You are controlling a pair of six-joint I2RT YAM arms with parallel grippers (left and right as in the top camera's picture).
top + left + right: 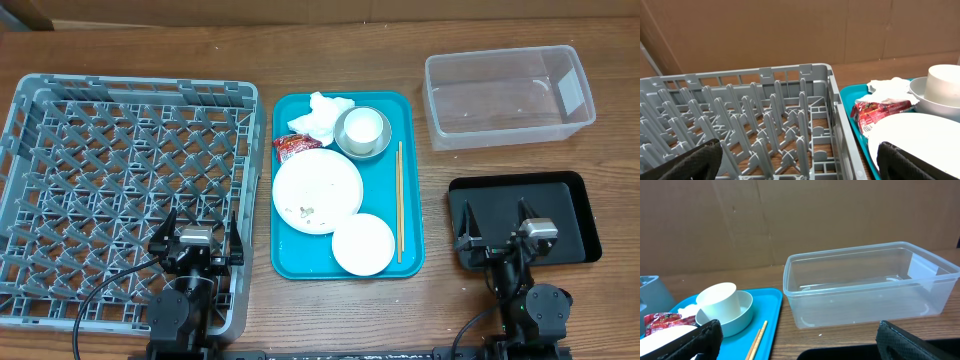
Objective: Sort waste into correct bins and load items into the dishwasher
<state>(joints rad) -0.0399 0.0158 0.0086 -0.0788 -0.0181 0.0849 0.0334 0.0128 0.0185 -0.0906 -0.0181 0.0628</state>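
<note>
Teal tray (381, 186) between rack (140, 88), tub (500, 136) (apart)

You have one grey dish rack (130, 88), one teal serving tray (385, 195), one clear tub (505, 135) and one black tray (580, 215). Count one plate (318, 190), two bowls, namely a pale bowl (363, 244) and a white bowl (343, 143), one white cup (363, 126), one napkin (322, 118) and one red wrapper (293, 146). Two chopsticks (400, 200) lie close together. A few crumbs (306, 210) show.

Grey dish rack (765, 100) beside teal tray (846, 100)
</note>
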